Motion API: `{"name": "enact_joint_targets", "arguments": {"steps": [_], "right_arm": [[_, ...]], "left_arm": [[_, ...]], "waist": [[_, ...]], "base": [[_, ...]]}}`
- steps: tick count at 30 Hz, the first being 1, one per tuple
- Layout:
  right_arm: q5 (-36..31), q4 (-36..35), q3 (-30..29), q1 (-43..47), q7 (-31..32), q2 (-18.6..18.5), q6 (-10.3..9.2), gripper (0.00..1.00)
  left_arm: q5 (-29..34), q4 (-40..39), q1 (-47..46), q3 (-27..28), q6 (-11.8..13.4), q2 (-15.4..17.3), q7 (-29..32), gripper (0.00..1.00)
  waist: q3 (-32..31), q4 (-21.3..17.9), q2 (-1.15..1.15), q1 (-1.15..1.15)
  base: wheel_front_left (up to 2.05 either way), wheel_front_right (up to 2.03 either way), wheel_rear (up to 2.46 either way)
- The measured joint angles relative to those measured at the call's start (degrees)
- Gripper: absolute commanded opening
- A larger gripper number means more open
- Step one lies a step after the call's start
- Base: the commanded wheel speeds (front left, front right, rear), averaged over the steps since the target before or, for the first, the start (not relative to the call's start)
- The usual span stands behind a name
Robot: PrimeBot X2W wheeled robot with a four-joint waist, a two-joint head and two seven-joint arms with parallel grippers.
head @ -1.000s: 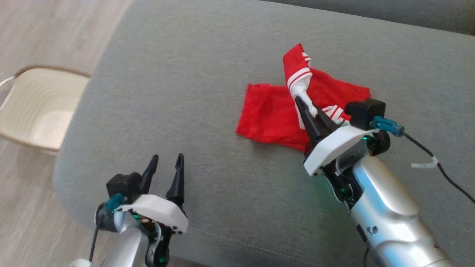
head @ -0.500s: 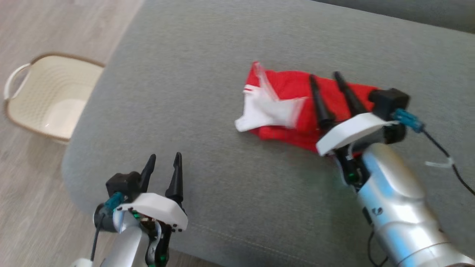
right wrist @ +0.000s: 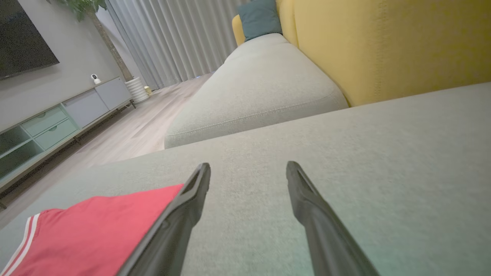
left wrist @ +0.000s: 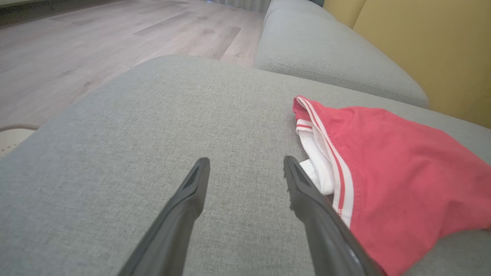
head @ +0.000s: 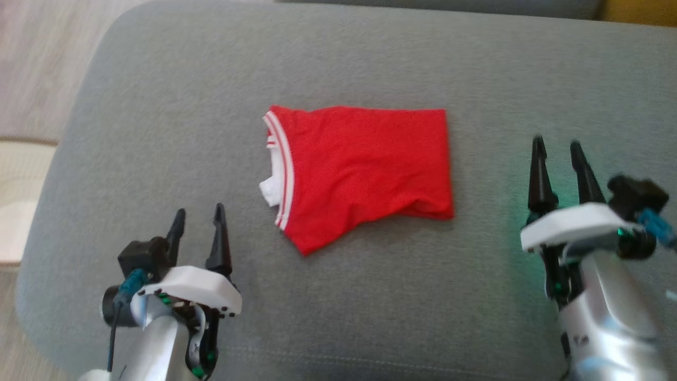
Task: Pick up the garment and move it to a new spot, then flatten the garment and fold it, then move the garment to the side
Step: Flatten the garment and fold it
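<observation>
The red garment (head: pixel 365 169) lies folded flat near the middle of the grey sofa cushion (head: pixel 174 95), its white-striped hem facing the cushion's left edge. The left gripper (head: pixel 199 210), near the front-left corner, and the right gripper (head: pixel 556 142), toward the right side, both stand spread wide and empty, clear of the cloth.

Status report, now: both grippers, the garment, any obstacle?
Left gripper open, empty. Right gripper open, empty. Red garment folded on grey cushion, between them. No obstacle seen.

Grey sofa cushion (head: pixel 158 106), yellow backrest (right wrist: pixel 383 46), wood floor (left wrist: pixel 96 38), pale curtains (right wrist: pixel 165 38)
</observation>
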Motion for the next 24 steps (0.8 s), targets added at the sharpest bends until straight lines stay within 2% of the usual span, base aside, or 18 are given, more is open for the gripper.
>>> {"name": "enact_joint_targets", "arguments": {"steps": [7,13,24], "right_arm": [[1.8,-0.8,-0.5,5.9,0.0,0.3,0.0,1.0],[2.4,-0.5,0.6,9.4,0.0,0.6,0.0,1.0],[0.0,-1.0,1.6,9.7,0.0,1.0,0.0,1.0]], "left_arm": [[2.0,-0.3,0.8,2.2,0.2,0.0,0.0,1.0],[3.0,-0.4,5.3,3.7,0.2,0.0,0.0,1.0],[4.9,-2.0,7.3,4.0,0.2,0.1,0.0,1.0]], "waist": [[-2.5,-3.3,0.0,0.0],[-4.7,-4.8,0.0,0.0],[-7.0,-4.9,0.0,0.0]], "base": [[0.0,0.0,0.0],[0.0,0.0,0.0],[0.0,0.0,0.0]]}}
